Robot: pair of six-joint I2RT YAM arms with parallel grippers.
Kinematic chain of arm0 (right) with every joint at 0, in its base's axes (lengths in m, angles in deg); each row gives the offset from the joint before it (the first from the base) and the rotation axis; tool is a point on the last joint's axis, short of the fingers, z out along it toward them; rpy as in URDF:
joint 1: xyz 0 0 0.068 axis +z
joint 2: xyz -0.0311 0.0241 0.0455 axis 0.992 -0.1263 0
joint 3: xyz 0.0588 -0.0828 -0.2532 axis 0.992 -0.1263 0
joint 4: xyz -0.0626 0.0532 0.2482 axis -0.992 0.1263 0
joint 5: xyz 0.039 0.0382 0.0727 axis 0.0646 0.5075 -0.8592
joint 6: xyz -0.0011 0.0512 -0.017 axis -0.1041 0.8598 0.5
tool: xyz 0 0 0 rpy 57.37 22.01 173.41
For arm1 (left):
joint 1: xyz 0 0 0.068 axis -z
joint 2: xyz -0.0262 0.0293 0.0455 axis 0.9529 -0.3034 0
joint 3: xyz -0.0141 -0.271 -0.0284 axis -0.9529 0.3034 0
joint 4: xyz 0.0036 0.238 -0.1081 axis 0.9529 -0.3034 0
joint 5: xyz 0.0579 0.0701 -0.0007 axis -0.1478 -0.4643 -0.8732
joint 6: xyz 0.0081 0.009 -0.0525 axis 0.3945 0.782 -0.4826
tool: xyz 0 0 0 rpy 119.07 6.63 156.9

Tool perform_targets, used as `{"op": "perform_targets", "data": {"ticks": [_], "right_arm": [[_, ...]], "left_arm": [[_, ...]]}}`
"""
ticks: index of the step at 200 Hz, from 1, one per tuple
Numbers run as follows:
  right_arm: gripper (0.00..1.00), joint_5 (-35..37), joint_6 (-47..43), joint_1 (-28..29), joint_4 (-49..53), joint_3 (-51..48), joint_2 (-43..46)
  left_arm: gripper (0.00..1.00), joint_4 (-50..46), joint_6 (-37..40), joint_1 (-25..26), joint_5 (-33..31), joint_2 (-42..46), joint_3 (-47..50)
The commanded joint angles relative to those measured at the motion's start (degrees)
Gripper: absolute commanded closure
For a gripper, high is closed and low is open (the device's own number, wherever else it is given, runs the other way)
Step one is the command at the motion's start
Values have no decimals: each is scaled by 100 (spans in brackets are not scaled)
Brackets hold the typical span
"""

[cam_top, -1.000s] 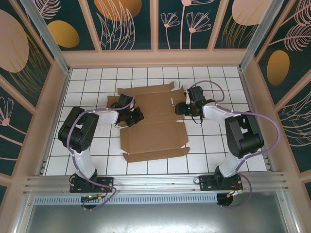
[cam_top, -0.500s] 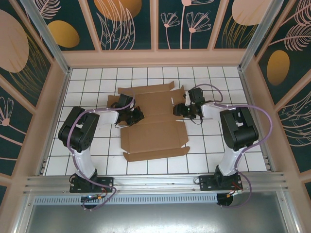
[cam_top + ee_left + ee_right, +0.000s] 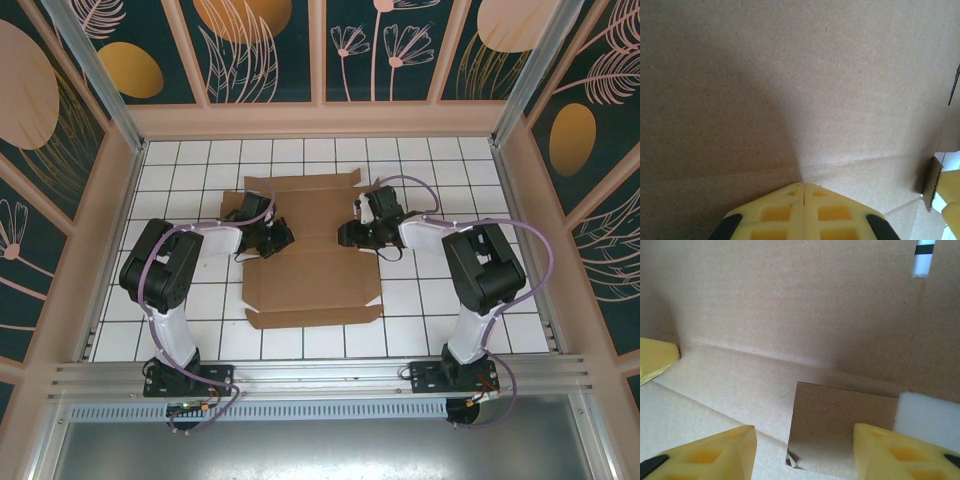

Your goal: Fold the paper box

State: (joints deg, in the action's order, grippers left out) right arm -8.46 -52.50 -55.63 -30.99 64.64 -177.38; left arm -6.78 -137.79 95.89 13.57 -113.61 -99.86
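- My left gripper (image 3: 804, 194) is closed, fingers pressed together, with the tip at the cardboard of the box (image 3: 310, 255). From above, my wrist hides that tip.
- My right gripper (image 3: 802, 437) stands partly apart. A small tab (image 3: 840, 415) stands between the fingers, not pinched.
- The overhead view shows the whole box lying mid-table (image 3: 200, 170) between my arms.

1. The top view is bright and even. The arms (image 3: 165, 270) throw only soft, short shadows on the white table (image 3: 180, 200).
2. In the left wrist view, a wide dim shadow spreads from the left gripper (image 3: 804, 187) over the paper box (image 3: 850, 75).
3. In the right wrist view, the yellow fingers (image 3: 715, 452) of the right gripper (image 3: 804, 432) are out of focus.
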Motion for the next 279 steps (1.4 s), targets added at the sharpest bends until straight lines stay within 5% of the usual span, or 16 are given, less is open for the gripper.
{"op": "perform_targets", "data": {"ticks": [1,113,158,180,197,217,244,279], "right_arm": [[47,-41,63,160,-64,195,-291],[42,1314,-419,189,175,298,1177],[38,2660,-866,470,-196,350,1172],[39,2620,-867,514,-76,587,1026],[36,1913,-1057,542,-69,720,938],[22,1785,-1336,805,-228,804,777],[20,1757,-1416,1067,314,1657,-39],[19,2093,-1338,1279,890,2579,-1140]], "left_arm": [[100,-241,-13,27,-150,-286,32],[100,-846,636,247,-220,-278,-743],[81,-1447,1167,-4,-769,751,-1074],[74,-1424,1055,-526,-738,1449,-761],[68,-1499,1085,-778,-960,1907,-573],[63,-1647,1326,-814,-1434,2309,-517],[56,-1549,1542,-814,-2191,2735,-255],[53,-1414,1512,-813,-2154,2808,-156]]}}
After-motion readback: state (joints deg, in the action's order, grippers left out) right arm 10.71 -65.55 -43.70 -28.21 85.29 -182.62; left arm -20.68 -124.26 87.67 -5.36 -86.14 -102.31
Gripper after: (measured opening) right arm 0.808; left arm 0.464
